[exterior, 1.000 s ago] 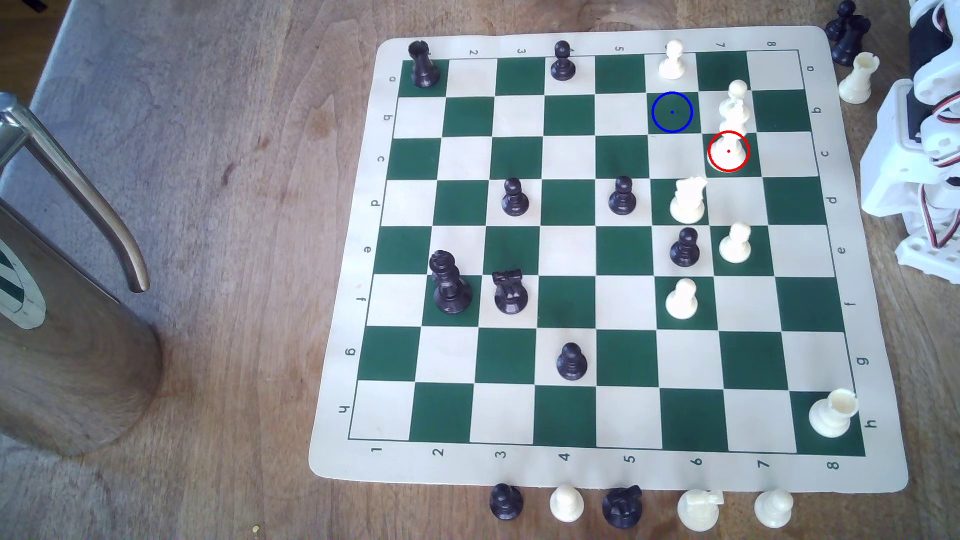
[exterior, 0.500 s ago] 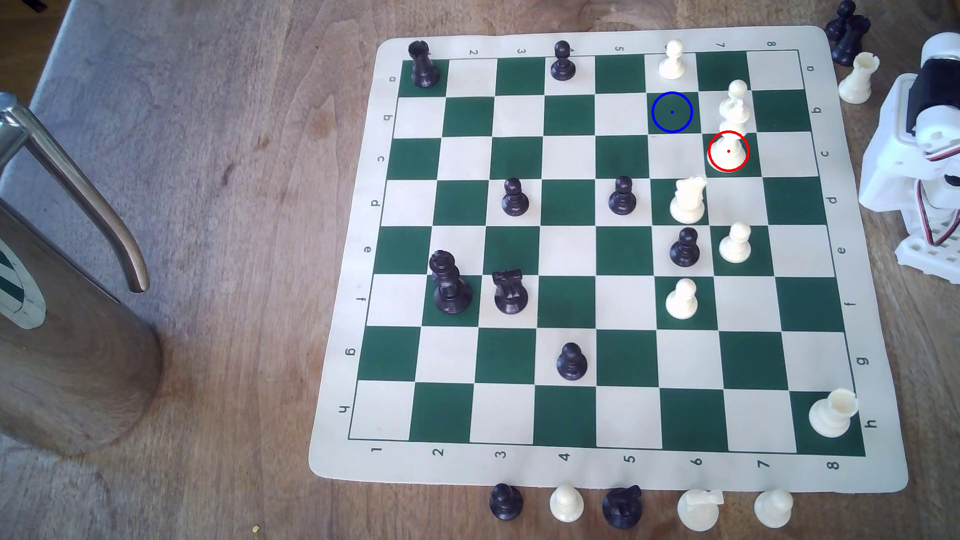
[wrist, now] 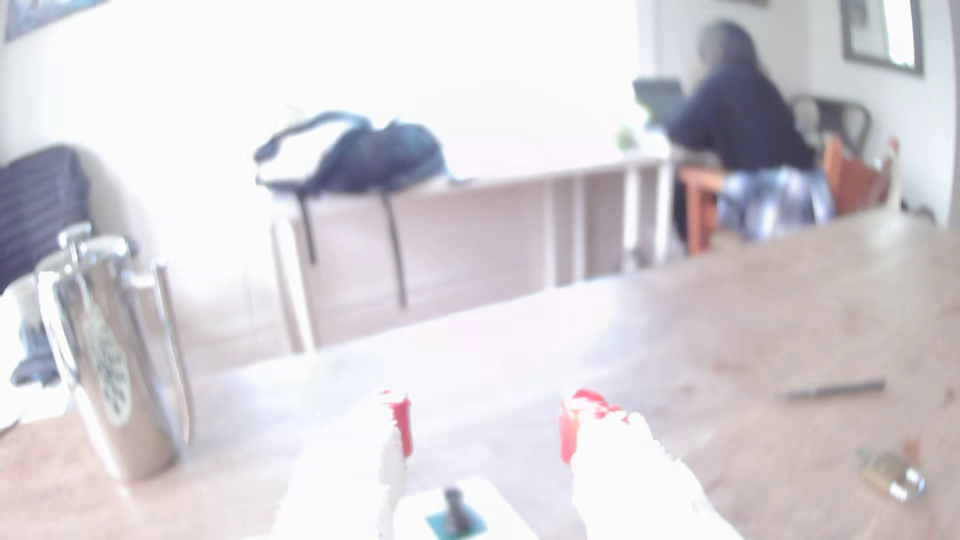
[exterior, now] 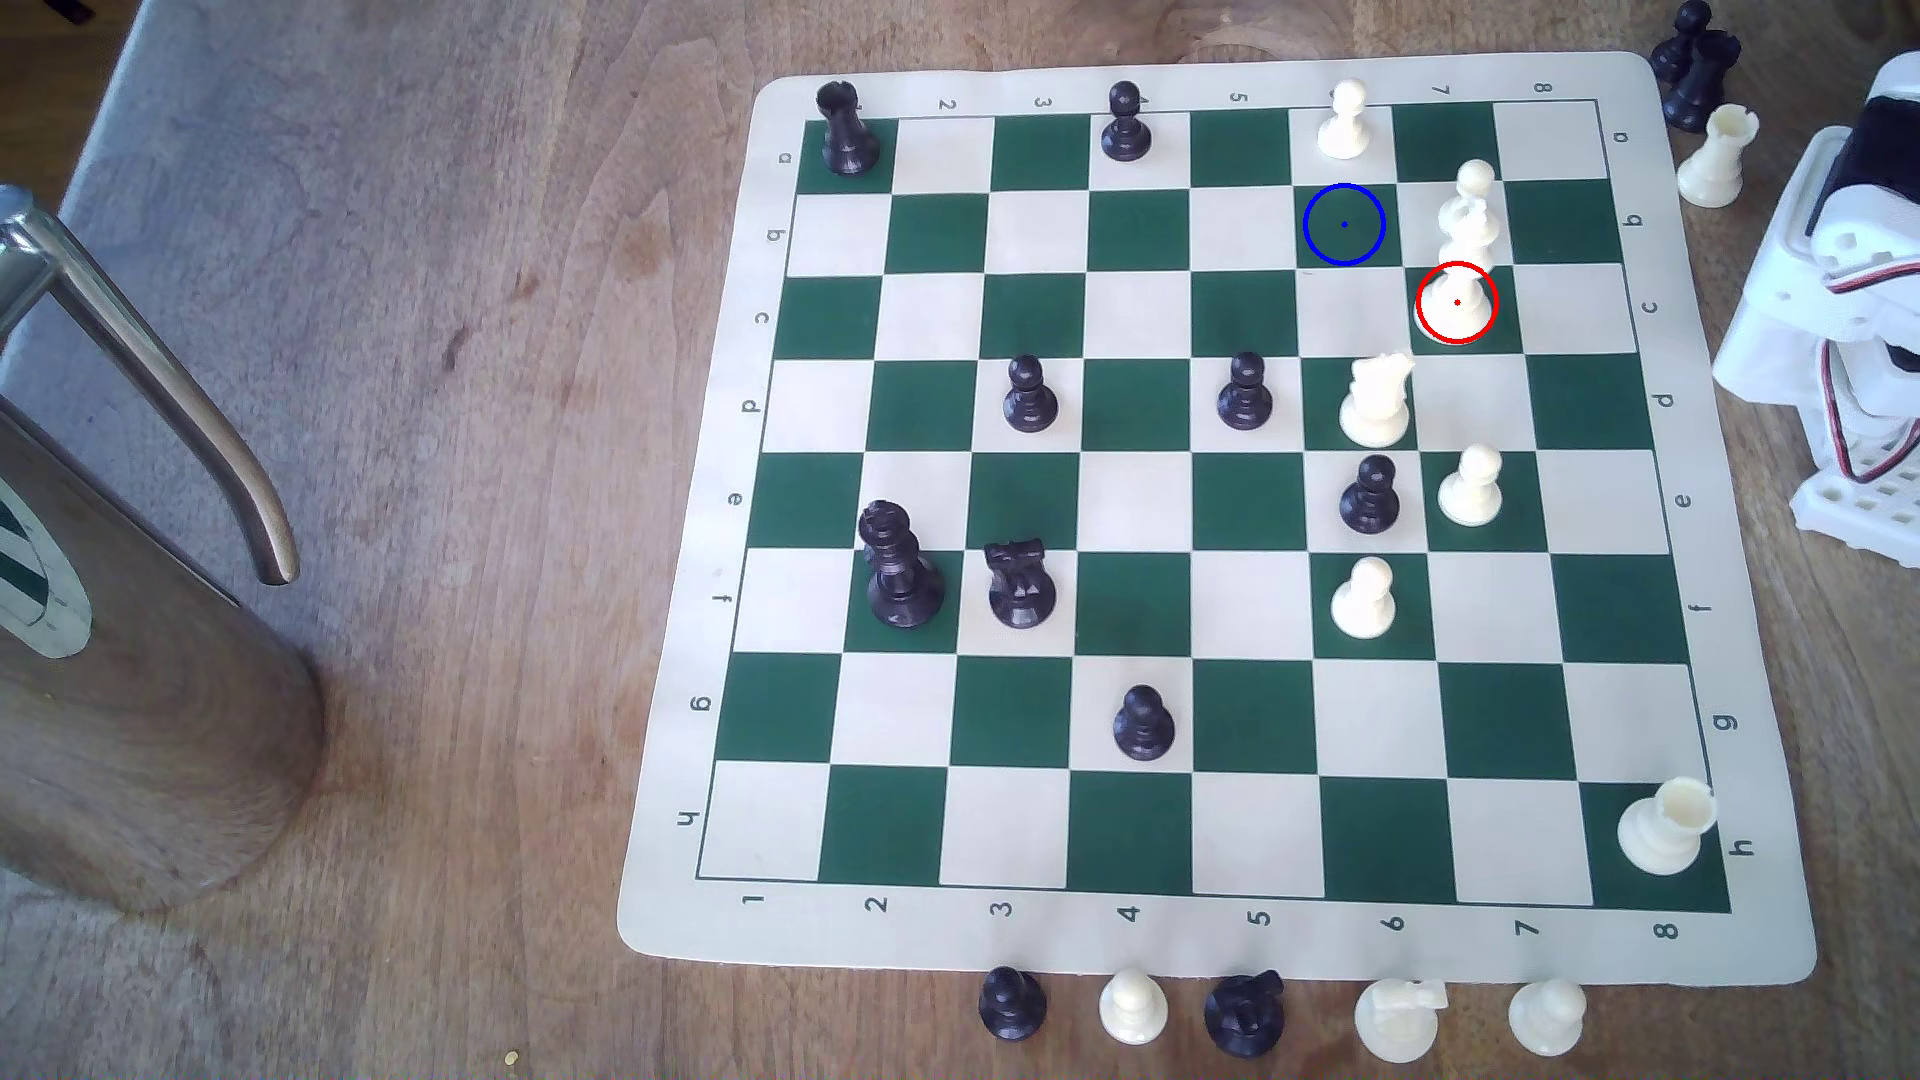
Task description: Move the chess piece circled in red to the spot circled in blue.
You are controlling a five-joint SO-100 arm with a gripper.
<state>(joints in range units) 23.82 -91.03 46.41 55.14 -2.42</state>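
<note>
A: Exterior view first. Where is the piece [exterior: 1459,272]?

B: On the board [exterior: 1226,940], on the green square ringed in red, one column in from the board's edge nearest the arm [exterior: 1839,312]. A white pawn [exterior: 1474,182] stands on the next square behind it, so close that the two outlines overlap. The white knight [exterior: 1377,400] sits diagonally next to it on the other side.

A: And the spot [exterior: 1343,224]?

B: The green square ringed in blue, diagonally adjacent to the piece's square, one step farther from the arm. It is bare. Another white pawn [exterior: 1347,123] stands just beyond it at the board's rim.

A: The gripper [wrist: 485,431]?

B: In the wrist view the two red-tipped fingers [wrist: 402,426] stand wide apart with nothing between them, aimed out over the table, well short of the piece. A dark piece [wrist: 453,506] on a corner of the board shows below them.

A: How will the piece handle?

B: I would judge it light, rigid plastic, smooth and so a bit slippery, top-heavy enough to tip if nudged. The wide base looks too broad to pinch. I would take it on the slender stem above the base, closing the jaws across the side free of the pawn.
</note>
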